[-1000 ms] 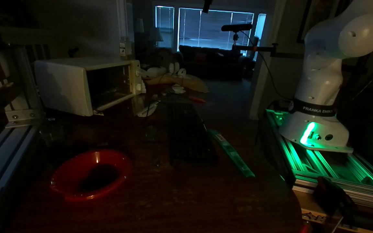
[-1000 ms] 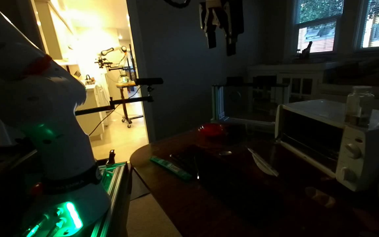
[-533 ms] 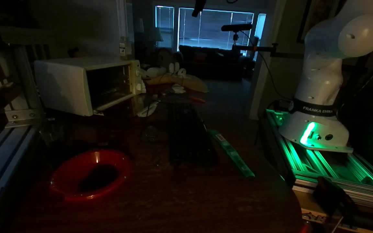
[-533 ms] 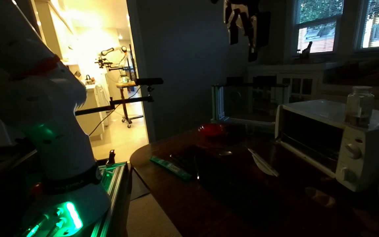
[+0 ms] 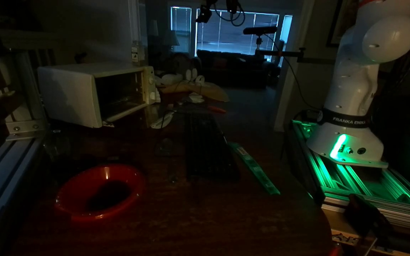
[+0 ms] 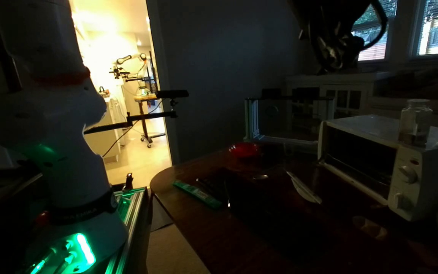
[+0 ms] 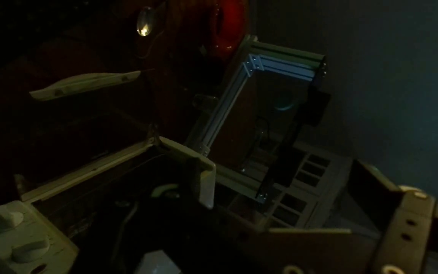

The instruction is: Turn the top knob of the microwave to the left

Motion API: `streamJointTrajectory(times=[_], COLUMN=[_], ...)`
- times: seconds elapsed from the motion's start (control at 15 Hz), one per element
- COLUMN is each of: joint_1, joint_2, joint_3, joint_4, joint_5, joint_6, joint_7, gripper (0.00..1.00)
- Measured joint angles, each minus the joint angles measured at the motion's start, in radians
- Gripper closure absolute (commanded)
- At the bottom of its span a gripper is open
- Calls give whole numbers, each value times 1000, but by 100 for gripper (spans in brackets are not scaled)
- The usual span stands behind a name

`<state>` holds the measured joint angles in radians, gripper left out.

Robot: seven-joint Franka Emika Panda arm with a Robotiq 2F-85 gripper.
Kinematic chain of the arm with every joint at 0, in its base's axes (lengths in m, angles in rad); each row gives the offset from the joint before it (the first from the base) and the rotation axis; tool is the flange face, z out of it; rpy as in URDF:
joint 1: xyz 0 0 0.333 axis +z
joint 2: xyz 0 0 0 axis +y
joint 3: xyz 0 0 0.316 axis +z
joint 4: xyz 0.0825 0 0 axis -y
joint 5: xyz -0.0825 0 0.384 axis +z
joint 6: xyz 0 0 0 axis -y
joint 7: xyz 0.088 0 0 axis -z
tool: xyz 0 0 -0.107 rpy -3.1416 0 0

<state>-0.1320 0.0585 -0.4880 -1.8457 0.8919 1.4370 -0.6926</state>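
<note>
Clear jar [image 6: 415, 123] atop the microwave [image 6: 401, 158], red bowl [image 6: 244, 150] well apart.

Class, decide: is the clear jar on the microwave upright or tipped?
Upright: in an exterior view, the jar stands on the microwave, its narrower neck uppermost.

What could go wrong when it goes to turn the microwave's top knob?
The gripper might knock over the clear jar standing atop the microwave, near the control end. The lower knob sits just below the top knob and looks similar, so the wrong one could get turned. Dim lighting may also make aiming tricky.
</note>
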Motion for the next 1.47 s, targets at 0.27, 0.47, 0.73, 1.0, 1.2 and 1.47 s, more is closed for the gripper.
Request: streamJointTrajectory(times=[0.27, 0.47, 0.73, 1.0, 1.2, 1.47], joint_1=[-148, -235, -309, -334, -335, -337], joint_2=[204, 323, 435, 501, 516, 516], joint_3=[71, 120, 170, 198, 201, 205], joint_4=[157, 250, 331, 372, 380, 383], joint_5=[113, 202, 279, 301, 301, 300], joint_6=[-70, -60, -33, 23, 33, 33], joint_7=[-1, 9, 27, 85, 114, 122], gripper=[0, 0, 0, 0, 0, 0])
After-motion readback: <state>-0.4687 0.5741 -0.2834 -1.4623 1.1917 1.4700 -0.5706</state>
